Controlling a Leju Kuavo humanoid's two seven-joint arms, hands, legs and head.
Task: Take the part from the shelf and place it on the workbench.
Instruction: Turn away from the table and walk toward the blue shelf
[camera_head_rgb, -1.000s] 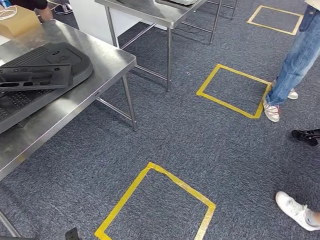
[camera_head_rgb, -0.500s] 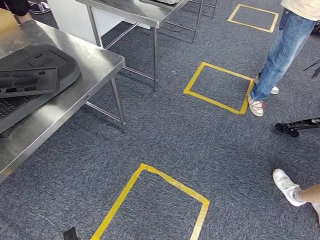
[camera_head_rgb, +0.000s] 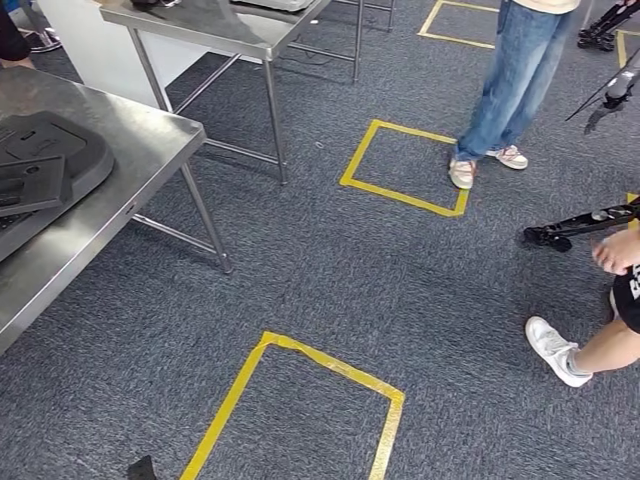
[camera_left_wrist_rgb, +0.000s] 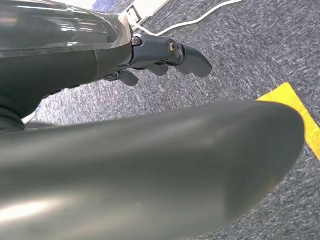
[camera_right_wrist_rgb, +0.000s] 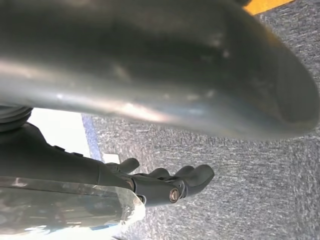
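Left wrist view first: the left hand (camera_left_wrist_rgb: 166, 55) is seen hanging over grey carpet (camera_left_wrist_rgb: 241, 45), fingers (camera_left_wrist_rgb: 194, 60) stretched out fairly straight and a little apart, nothing held and nothing touched. A white cable (camera_left_wrist_rgb: 196, 20) is laid across the carpet past the fingertips, and a strip of yellow tape (camera_left_wrist_rgb: 298, 112) is stuck to the floor nearby. Much of that picture is taken up by the thick grey thumb.

Same story in the right wrist view: the right hand (camera_right_wrist_rgb: 170, 182) is held out over the carpet with its fingers extended and slightly spread, so it's loose and nothing is carried in it either. No contact with anything can be made out.

From the head view, a steel bench (camera_head_rgb: 136, 160) is seen at the left, and the black parts (camera_head_rgb: 53, 165) are lying on it, a flat rectangular piece stacked on a bigger rounded one, close to the bench's far corner. A second steel bench (camera_head_rgb: 226, 35) is set further back. Three yellow tape squares are marked on the carpet: one (camera_head_rgb: 294, 410) nearest the robot, one (camera_head_rgb: 404, 165) in the middle of the floor, one (camera_head_rgb: 460, 20) far off. A person in jeans (camera_head_rgb: 513, 75) is stood at the edge of the middle square, and another person's leg and white shoe (camera_head_rgb: 558, 350) are seen at the right, beside a black robot leg (camera_head_rgb: 573, 228).
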